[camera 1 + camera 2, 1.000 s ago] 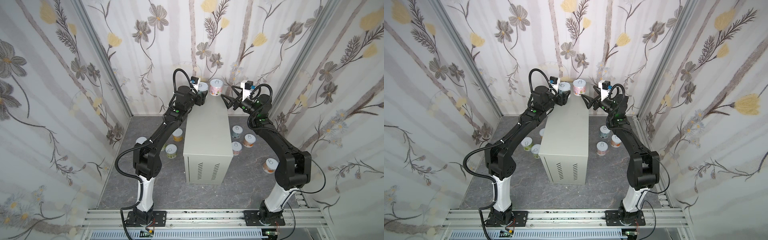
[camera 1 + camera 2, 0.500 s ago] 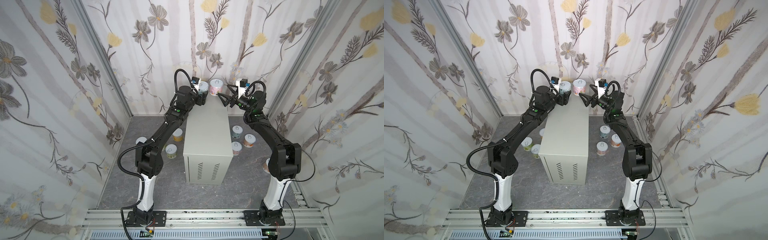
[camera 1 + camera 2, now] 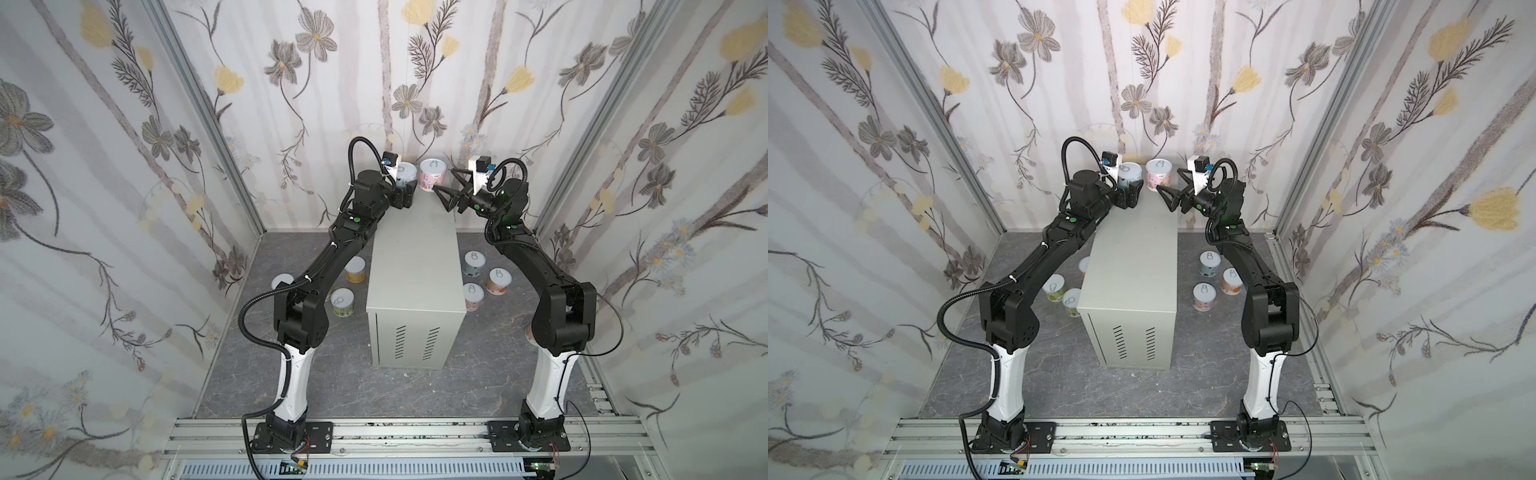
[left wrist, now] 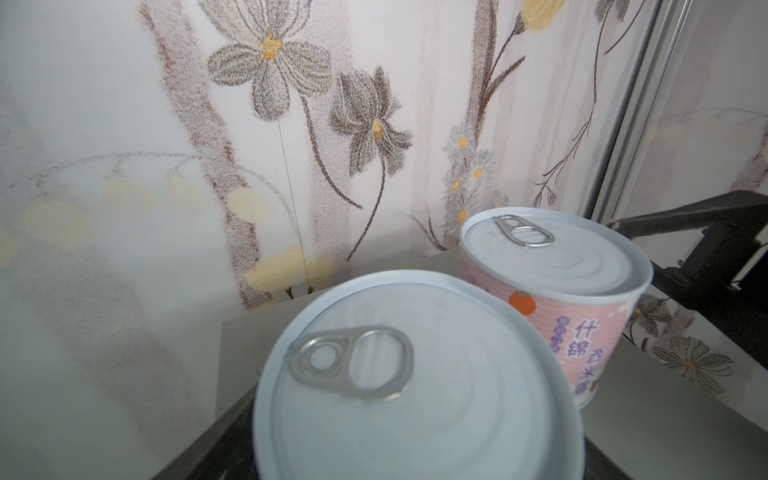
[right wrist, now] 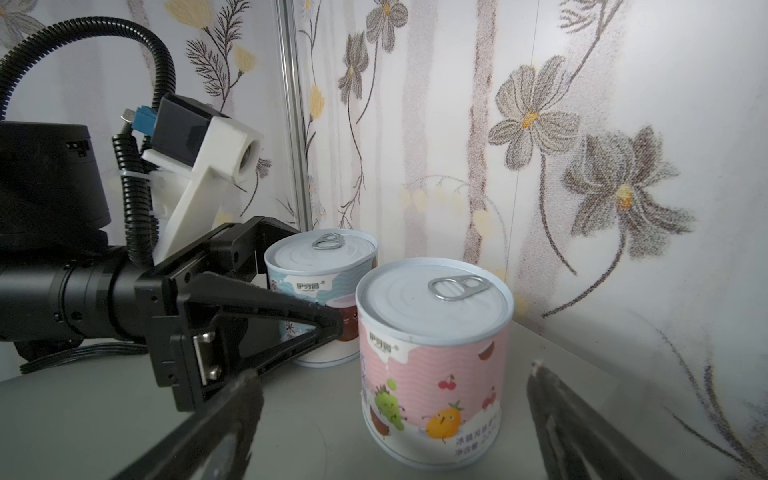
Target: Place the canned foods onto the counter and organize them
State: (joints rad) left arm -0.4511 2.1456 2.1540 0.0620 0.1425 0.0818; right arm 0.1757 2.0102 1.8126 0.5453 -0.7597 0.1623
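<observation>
Two canned foods stand side by side at the far end of the counter [image 3: 415, 257]: a pale blue one [image 3: 405, 173] and a pink one [image 3: 433, 176]. My left gripper [image 3: 408, 186] is open, a finger [image 5: 266, 307] on either side of the blue can, whose lid [image 4: 415, 395] fills the left wrist view. My right gripper [image 3: 443, 179] is open too. The pink can [image 5: 434, 357] stands just ahead of its spread fingers [image 5: 232, 419], untouched. Several more cans stand on the floor.
Left of the counter on the dark floor are a yellow can [image 3: 355, 269], a green can [image 3: 343, 302] and a lid [image 3: 279, 282] half hidden by my left arm. To the right stand four cans [image 3: 474, 264]. The flowered back wall [image 3: 415, 104] is close behind the counter.
My left gripper's jaws have spread apart off the blue can, which stays on the counter. My right gripper has shifted a little toward the pink can, still open.
</observation>
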